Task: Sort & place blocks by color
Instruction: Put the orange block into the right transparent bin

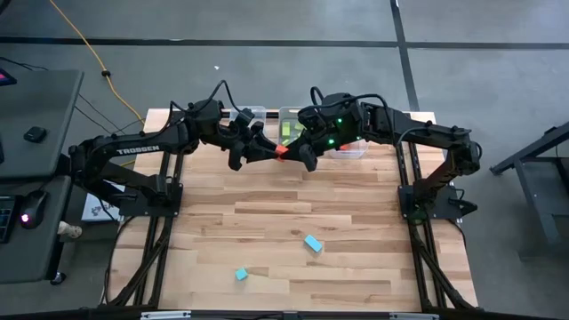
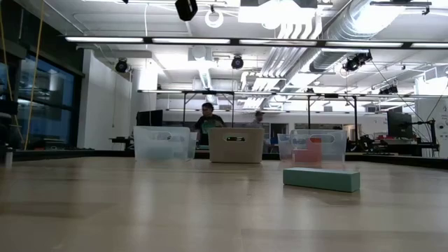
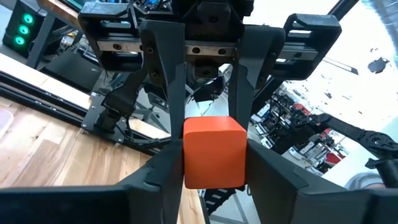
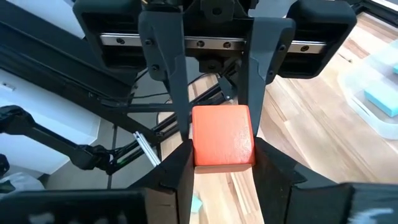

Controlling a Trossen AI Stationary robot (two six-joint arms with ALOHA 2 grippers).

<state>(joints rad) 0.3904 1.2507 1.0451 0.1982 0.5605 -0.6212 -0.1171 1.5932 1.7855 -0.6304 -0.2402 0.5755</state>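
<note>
We have both tools pinching one red-orange cube mid-handover: left tool and right tool meet at upper centre of the high view, above the counter. If neither lets go, or both do, it jams or drops. Clear bins sit just behind; two light blue blocks wait lower centre.
</note>
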